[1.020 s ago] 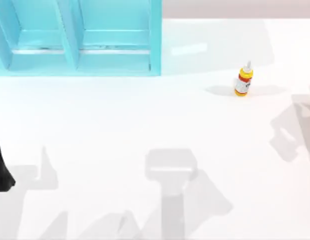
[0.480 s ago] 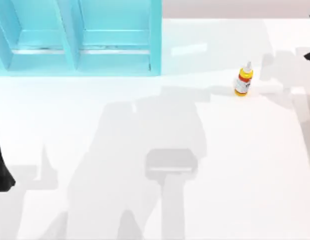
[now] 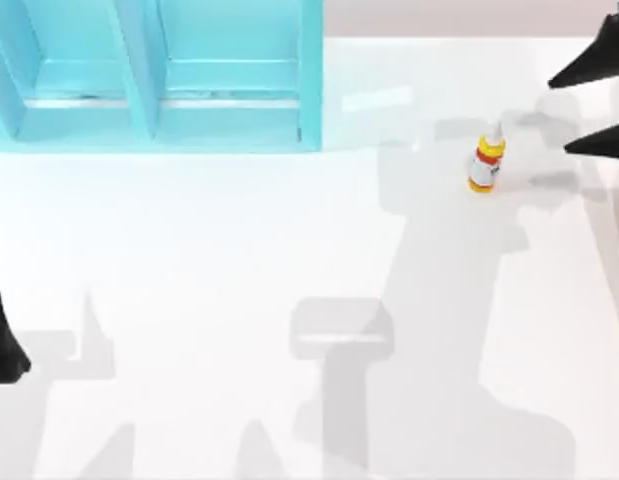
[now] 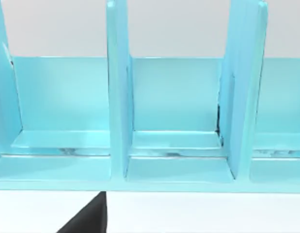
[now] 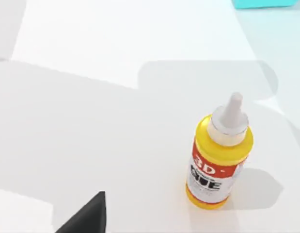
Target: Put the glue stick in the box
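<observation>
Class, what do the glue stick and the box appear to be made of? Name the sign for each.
Glue stick: probably glossy yellow plastic, given its smooth moulded body, white nozzle cap and printed label. Box: painted wood or board, perhaps; flat turquoise panels with dark chipped-looking marks at the joints.

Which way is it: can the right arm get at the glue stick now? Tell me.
Probably yes. The right gripper is open at the table's right edge, just beside the upright glue stick, and only bare white table lies between them.

Yellow glue stick [image 3: 485,160] upright, white nozzle, well right of blue box [image 3: 159,75].
</observation>
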`<state>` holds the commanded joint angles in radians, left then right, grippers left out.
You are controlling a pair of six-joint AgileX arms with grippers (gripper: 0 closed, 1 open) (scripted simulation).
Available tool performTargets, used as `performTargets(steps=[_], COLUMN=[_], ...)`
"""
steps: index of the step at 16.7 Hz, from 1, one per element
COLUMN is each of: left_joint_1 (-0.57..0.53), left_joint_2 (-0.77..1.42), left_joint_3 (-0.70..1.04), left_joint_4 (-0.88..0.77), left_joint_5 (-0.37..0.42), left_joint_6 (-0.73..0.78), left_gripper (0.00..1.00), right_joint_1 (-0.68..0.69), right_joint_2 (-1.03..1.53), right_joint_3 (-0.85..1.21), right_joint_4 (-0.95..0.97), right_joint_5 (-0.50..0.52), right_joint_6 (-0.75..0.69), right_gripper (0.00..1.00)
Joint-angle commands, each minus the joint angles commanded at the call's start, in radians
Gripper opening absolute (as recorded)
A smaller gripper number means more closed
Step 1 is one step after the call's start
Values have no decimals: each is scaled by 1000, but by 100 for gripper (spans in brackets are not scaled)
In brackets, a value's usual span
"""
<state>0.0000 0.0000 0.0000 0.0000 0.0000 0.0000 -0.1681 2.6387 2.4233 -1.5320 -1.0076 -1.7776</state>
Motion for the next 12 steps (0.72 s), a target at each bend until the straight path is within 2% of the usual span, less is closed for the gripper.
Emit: performTargets(steps=[5,12], left_joint_1=[0,0], left_joint_2=[0,0], left_joint_3=[0,0], left_joint_4=[0,0], left_joint_5=[0,0], left_joint_6=[0,0], left_gripper=[100,100], right_joint_1=[-19,-16], right_joint_2=[244,276], right_joint_3=[226,252], right_joint_4=[-141,-157], right_joint_5=[-92,-102], right_joint_6=[-164,-183], right_gripper=[100,100])
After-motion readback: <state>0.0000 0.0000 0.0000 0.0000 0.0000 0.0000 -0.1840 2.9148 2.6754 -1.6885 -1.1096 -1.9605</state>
